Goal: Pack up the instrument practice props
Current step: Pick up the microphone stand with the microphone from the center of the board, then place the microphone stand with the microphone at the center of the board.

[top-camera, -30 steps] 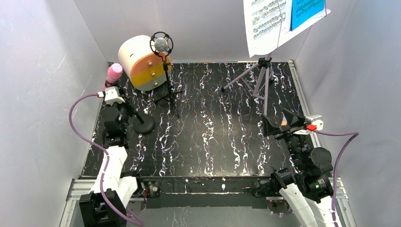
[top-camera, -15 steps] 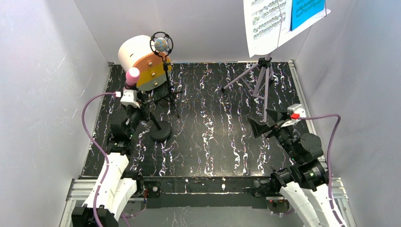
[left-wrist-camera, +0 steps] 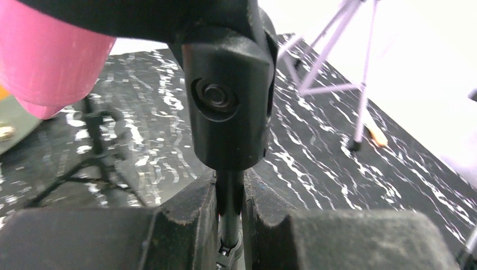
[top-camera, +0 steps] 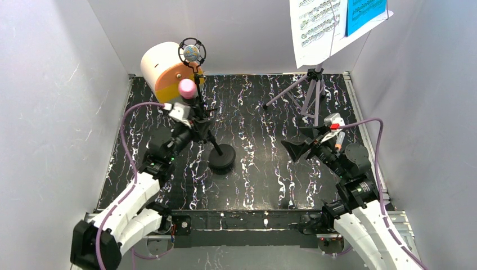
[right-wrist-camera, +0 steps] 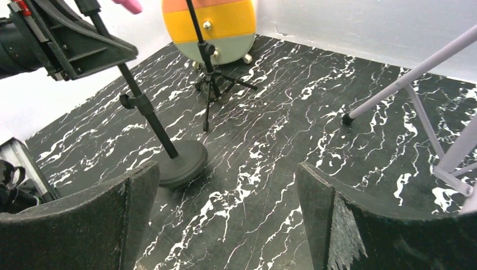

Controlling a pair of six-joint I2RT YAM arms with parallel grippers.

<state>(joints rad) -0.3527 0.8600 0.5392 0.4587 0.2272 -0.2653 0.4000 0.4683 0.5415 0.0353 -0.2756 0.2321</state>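
The pink toy microphone [top-camera: 187,88] sits on a black stand with a round base [top-camera: 221,158]. My left gripper [top-camera: 194,125] is shut on the stand's pole [left-wrist-camera: 230,188], just under the clip, and the stand leans. The pink head shows in the left wrist view [left-wrist-camera: 50,62]. The silver-headed microphone [top-camera: 192,53] stands on a thin black tripod [top-camera: 201,107] behind it. The lilac music rack's tripod [top-camera: 309,93] stands at the back right and carries a white page [top-camera: 315,25] and a blue page [top-camera: 364,14]. My right gripper [top-camera: 301,147] is open and empty, facing the round base [right-wrist-camera: 183,160].
The cream cylinder box [top-camera: 163,70] with the orange-grey face [right-wrist-camera: 216,22] stands at the back left, right behind the black tripod [right-wrist-camera: 209,79]. A lilac leg [right-wrist-camera: 416,73] reaches out in front of my right gripper. White walls close in the black marbled mat [top-camera: 259,180].
My left arm has carried the pink microphone and its stand from the left edge towards the middle of the mat. My right gripper has moved left and forward, still open.
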